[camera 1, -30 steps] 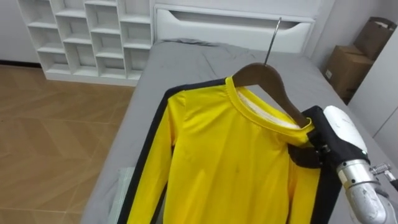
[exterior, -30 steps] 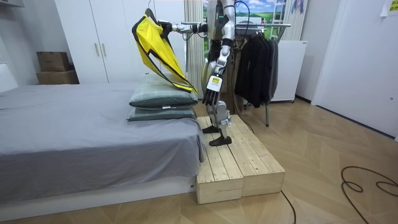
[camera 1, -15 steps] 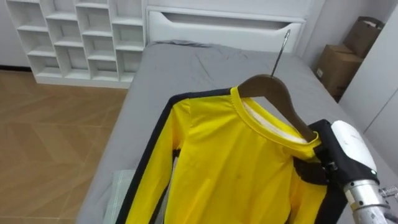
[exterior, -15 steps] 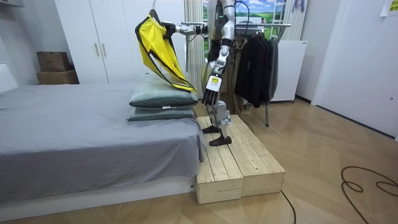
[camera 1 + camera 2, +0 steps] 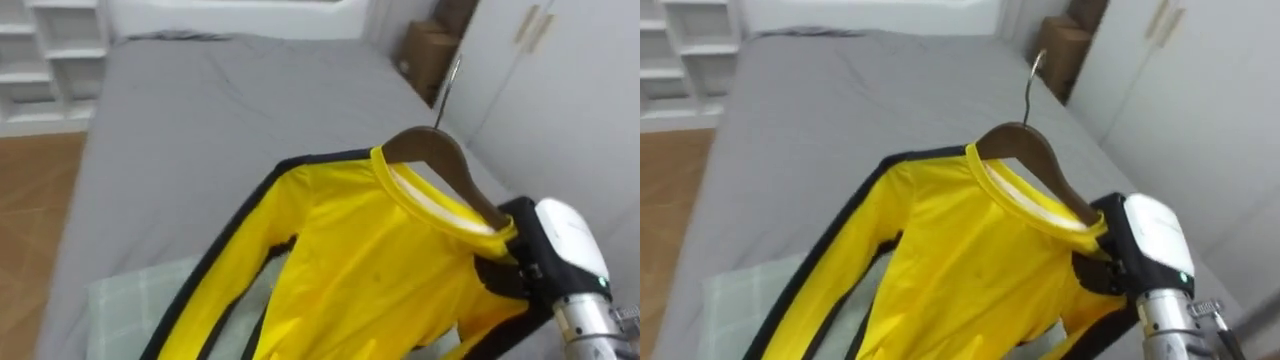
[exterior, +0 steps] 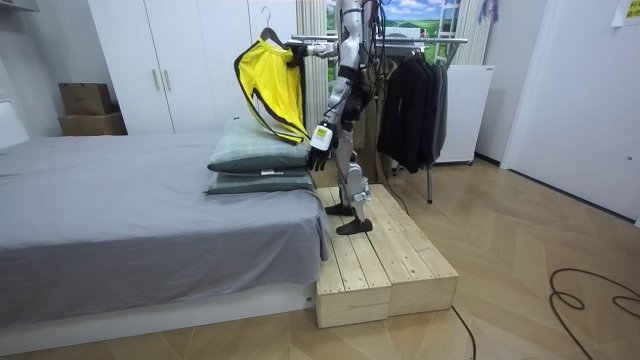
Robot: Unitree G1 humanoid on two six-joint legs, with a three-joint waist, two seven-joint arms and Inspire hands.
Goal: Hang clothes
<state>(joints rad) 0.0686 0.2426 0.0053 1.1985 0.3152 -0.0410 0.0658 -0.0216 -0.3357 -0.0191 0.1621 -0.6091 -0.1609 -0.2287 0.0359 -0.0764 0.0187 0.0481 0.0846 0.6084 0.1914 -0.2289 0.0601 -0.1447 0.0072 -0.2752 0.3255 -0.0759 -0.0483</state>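
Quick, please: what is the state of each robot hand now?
Left robot hand: hangs beside the pillows, too small to tell whether open or closed.
Right robot hand: at the hanger's end under the yellow shirt, closed.

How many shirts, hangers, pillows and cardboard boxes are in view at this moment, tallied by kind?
Yellow shirt: 1
Hanger: 1
Pillows: 2
Cardboard boxes: 2
Total: 6
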